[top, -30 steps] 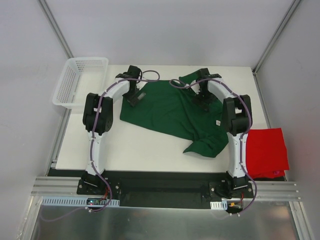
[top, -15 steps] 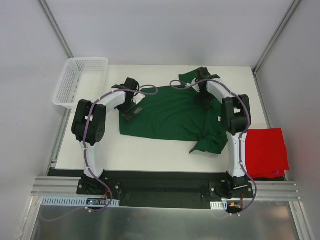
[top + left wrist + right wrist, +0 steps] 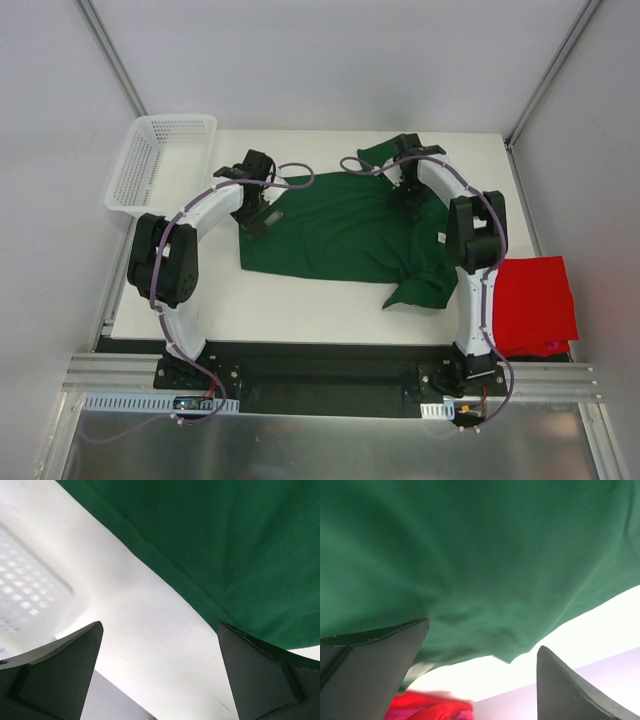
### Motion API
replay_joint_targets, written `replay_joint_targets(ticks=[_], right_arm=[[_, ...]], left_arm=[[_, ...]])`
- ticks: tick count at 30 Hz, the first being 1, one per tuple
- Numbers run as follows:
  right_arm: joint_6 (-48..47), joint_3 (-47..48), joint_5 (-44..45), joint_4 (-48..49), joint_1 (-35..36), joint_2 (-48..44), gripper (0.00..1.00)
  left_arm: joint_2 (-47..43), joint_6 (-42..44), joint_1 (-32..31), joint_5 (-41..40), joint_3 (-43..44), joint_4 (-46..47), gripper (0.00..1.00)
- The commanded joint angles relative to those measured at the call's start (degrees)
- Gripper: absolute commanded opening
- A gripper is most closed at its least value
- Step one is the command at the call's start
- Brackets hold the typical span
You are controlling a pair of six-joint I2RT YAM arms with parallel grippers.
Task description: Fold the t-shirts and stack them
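Green t-shirt (image 3: pixel 340 235) lies spread across the bench (image 3: pixel 300 305); red t-shirt (image 3: pixel 535 300) sits at its near right corner. Left jaws and right jaws gape wide over the green cloth, holding nothing.

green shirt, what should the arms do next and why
Probably lower the left gripper onto the edge of the green shirt and close. Both grippers are open and empty. The left one hangs right at that edge, and the right gripper hangs over cloth.
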Motion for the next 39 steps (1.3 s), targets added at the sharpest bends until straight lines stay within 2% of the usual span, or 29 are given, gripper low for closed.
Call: replay_joint_targets(ticks=[1,4,7,11,15,20,26,32,39], right_arm=[[5.47,2.34,-14.14,-9.92,-0.04,-9.61,0.96],[6.1,4.72,-25.92,-17.31,-0.04,-11.36,0.96],[4.71,4.2,-33.93,-22.58,-0.04,-14.69,0.96],[1.72,0.52,-37.13,-28.21,0.13,-20.15,0.96],[-1.8,-7.9,-38.53,-29.01,-0.22,-29.46,0.96],[-5.84,-12.41,-41.0,-34.35,-0.66,-39.39,0.96],[-8.13,-15.14,-43.37,-39.28,-0.83,-44.76,0.96],[-13.32,-12.59,-51.1,-49.66,-1.1,-42.75,0.96],[-13.5,-18.03,-51.72,-49.58,-1.01,-41.25,0.96]], left_arm=[[-1.91,-1.98,-1.82,3.24,8.7,-0.69,0.99],[2.75,-3.3,-2.44,4.91,14.95,-0.69,0.99],[8.2,-4.36,-2.97,7.1,22.07,-0.69,0.99],[15.23,-4.1,-4.72,9.83,31.81,-0.78,0.99],[23.22,-2.95,-6.57,11.59,38.24,-0.6,0.99],[30.17,-1.2,-7.8,11.59,44.92,-0.25,0.99],[33.78,1.44,-7.98,9.14,46.08,1.32,0.99],[36.33,6.53,-7.63,3.78,45.2,3.7,0.99],[37.48,10.05,-4.47,-2.46,44.59,6.42,0.99]])
